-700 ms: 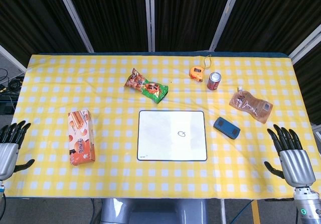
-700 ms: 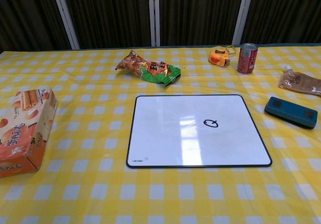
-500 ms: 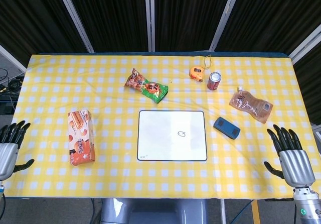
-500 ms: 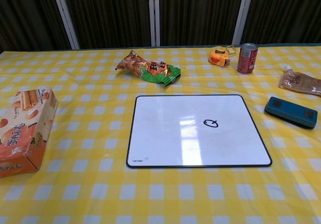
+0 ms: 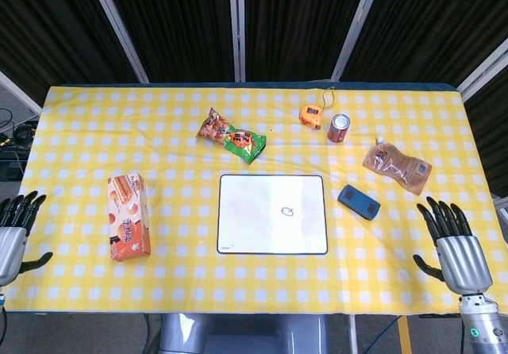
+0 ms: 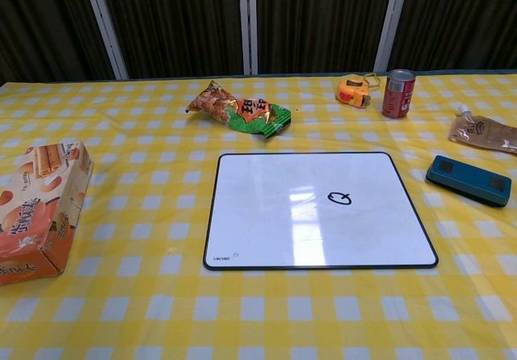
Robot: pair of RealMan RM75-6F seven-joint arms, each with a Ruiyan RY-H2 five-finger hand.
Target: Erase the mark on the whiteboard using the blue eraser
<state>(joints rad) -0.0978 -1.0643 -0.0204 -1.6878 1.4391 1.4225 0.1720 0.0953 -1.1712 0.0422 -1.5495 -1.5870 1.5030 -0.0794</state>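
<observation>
Step in hand: approach, not yet begun. Both robot hands, left (image 5: 11,239) and right (image 5: 454,247), are empty, fingers spread. The blue eraser (image 5: 359,202) lies just right of the whiteboard (image 5: 272,213); its mark (image 5: 288,210) is intact. Next: the right robot hand reaches the eraser.

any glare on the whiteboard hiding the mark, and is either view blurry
Chest view: a pale glare patch on the whiteboard lies just left of the mark, which stays legible. Head view: the board reads evenly white, the mark small but visible. Both views look sharp.
</observation>
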